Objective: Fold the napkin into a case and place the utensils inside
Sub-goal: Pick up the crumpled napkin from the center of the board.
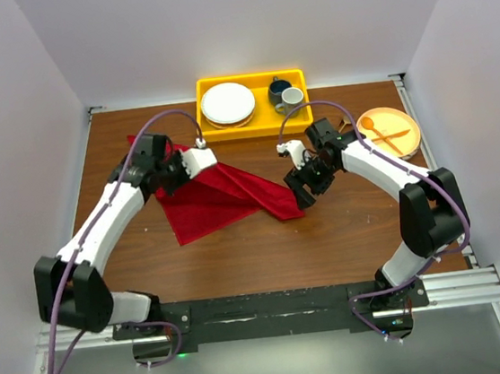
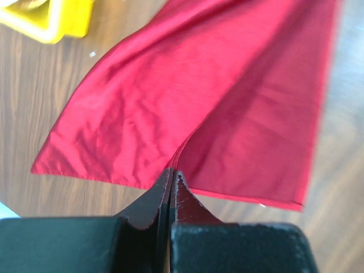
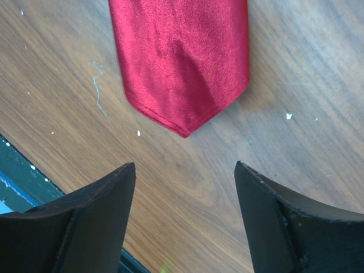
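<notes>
The red napkin (image 1: pixel 233 198) lies partly folded in the middle of the table, one corner pointing right. In the left wrist view the napkin (image 2: pixel 170 96) spreads away from my left gripper (image 2: pixel 172 173), whose jaws are shut on a fold at its near edge. From above, the left gripper (image 1: pixel 177 181) sits over the cloth's upper left part. My right gripper (image 1: pixel 308 195) hovers open just beyond the napkin's right corner (image 3: pixel 182 74), nothing between its fingers (image 3: pixel 185 165). The gold utensils (image 1: pixel 383 132) lie on an orange plate (image 1: pixel 408 144) at the far right.
A yellow tray (image 1: pixel 256 133) at the back holds white plates (image 1: pixel 228 104) and two cups (image 1: pixel 286 94); its corner (image 2: pixel 57 20) shows in the left wrist view. The table's dark front edge (image 3: pixel 17 170) is well away from the right gripper. Bare wood lies in front of the napkin.
</notes>
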Robot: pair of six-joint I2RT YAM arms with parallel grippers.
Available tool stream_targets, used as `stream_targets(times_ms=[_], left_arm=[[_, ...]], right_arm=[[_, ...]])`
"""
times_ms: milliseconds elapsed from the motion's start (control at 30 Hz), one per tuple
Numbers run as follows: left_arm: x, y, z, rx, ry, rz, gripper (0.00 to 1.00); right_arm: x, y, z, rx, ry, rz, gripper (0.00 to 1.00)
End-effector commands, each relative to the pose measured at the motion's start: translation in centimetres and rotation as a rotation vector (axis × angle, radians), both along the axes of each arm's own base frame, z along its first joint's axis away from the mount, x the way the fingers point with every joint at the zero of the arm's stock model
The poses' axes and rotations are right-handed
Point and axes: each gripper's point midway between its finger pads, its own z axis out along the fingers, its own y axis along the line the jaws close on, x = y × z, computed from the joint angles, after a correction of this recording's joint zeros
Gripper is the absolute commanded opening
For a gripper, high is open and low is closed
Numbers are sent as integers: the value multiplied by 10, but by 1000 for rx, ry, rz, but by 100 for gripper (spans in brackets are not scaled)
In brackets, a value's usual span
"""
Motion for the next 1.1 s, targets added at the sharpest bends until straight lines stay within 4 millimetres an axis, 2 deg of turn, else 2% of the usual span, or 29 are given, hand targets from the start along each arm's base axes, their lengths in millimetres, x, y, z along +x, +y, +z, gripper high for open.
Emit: stream_targets(times_ms=[0, 33, 67, 100, 133, 167, 200, 233, 267, 333, 433, 533, 633, 833, 1067], left_arm=[[48, 9, 10, -112, -17, 178, 0], [65, 15, 5, -137, -11, 260, 0], [81, 19, 20, -171, -40, 296, 0], [94, 33, 22, -192, -41, 355, 0], [104, 37, 13, -221, 2, 407, 0], [119, 41, 28, -246, -26, 427, 0], [125, 49, 27, -253, -17, 458, 0], [130, 52, 16, -250, 20, 486, 0], [139, 56, 24, -256, 2, 498, 0], [145, 61, 13, -239, 20, 522, 0], [152, 70, 7, -216, 22, 558, 0], [156, 74, 0, -208, 41, 579, 0], [161, 77, -4, -203, 59, 592, 0], [166, 79, -10, -207, 81, 595, 0], [167, 78, -11, -204, 87, 588, 0]], right_arm=[[8, 11, 9, 58, -72, 43, 79], [7, 11, 6, 55, -73, 52, 80], [7, 8, 3, 45, -78, 61, 81], [8, 8, 1, 39, -85, 66, 82], [8, 8, -2, 35, -88, 72, 82], [9, 7, -4, 31, -95, 78, 83], [11, 7, -5, 25, -104, 82, 83], [14, 9, -5, 28, -116, 85, 83], [14, 11, -6, 26, -118, 94, 83], [20, 16, -4, 33, -134, 102, 83], [26, 26, -5, 34, -142, 133, 82], [23, 37, -7, 37, -140, 184, 78], [9, 52, -10, 37, -158, 263, 72], [-10, 60, -23, -9, -178, 367, 66], [-7, 61, -48, -77, -174, 397, 69]])
